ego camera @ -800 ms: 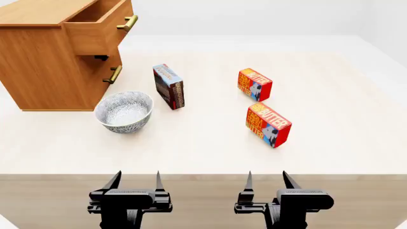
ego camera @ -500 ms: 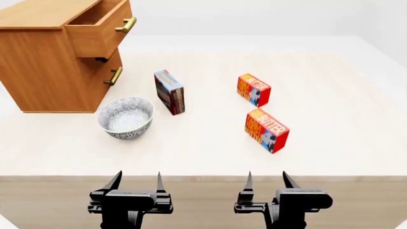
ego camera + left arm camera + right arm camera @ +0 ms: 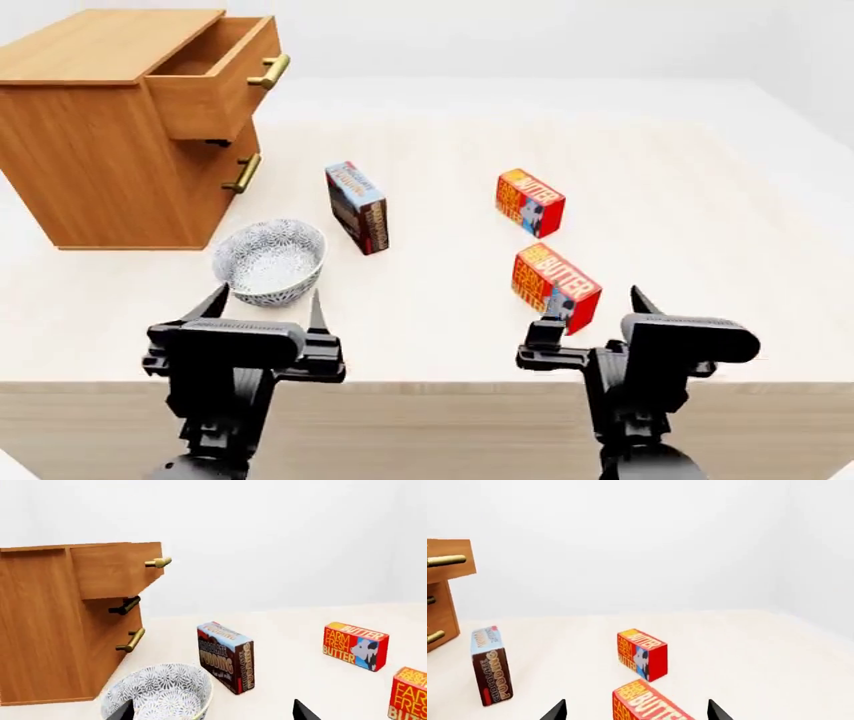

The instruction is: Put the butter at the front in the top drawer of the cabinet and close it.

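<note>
The front butter (image 3: 553, 285) is a red-and-orange carton lying on the table, with the second identical carton (image 3: 530, 202) behind it. My right gripper (image 3: 597, 305) is open, just before the front butter; in the right wrist view the carton (image 3: 647, 705) shows between the two fingertips of the gripper (image 3: 637, 712). My left gripper (image 3: 264, 305) is open and empty, just before the patterned bowl (image 3: 271, 260). The cabinet (image 3: 107, 130) stands at the far left with its top drawer (image 3: 214, 75) pulled open.
A blue chocolate pudding box (image 3: 358, 208) stands upright between the bowl and the cartons. The lower drawer's brass handle (image 3: 242, 173) is below the open drawer. The left wrist view shows the bowl (image 3: 160, 695), the pudding box (image 3: 227, 657) and the cabinet (image 3: 40, 630).
Both grippers have moved up and forward from below the table's front edge to over it, the left toward the bowl, the right toward the front butter. The objects have not moved.
</note>
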